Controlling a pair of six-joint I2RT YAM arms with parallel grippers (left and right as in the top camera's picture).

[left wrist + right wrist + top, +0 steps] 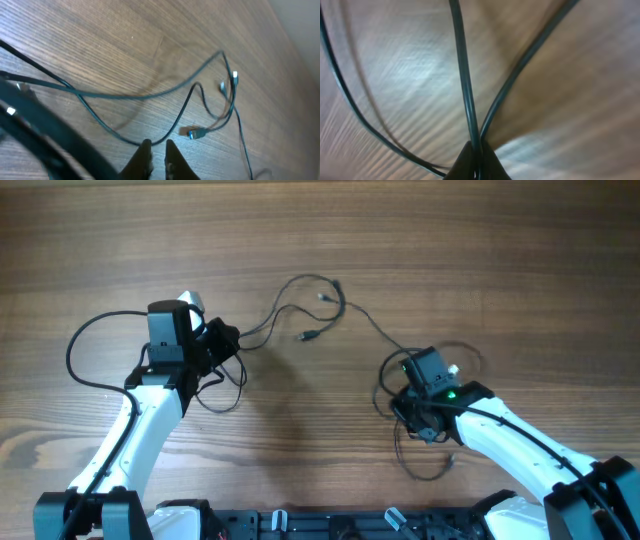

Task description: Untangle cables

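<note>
A: Right gripper [476,161] clamped on strands of the cables [464,75]; the rest loops on the table [470,240], centre-far.
B: Left gripper [158,156] nearly together, grip unclear, view is blurry. Pulling apart may cinch the tangle.

Thin cables [125,97] perhaps in claw [157,148]

My overhead camera looks straight down on the whole bench [500,240], with the plug ends [310,335] near centre. My left wrist camera shares those plug ends, viewed obliquely from fairly near. My right wrist camera, well apart from them, sits blurringly close to the cables [465,75].
</note>
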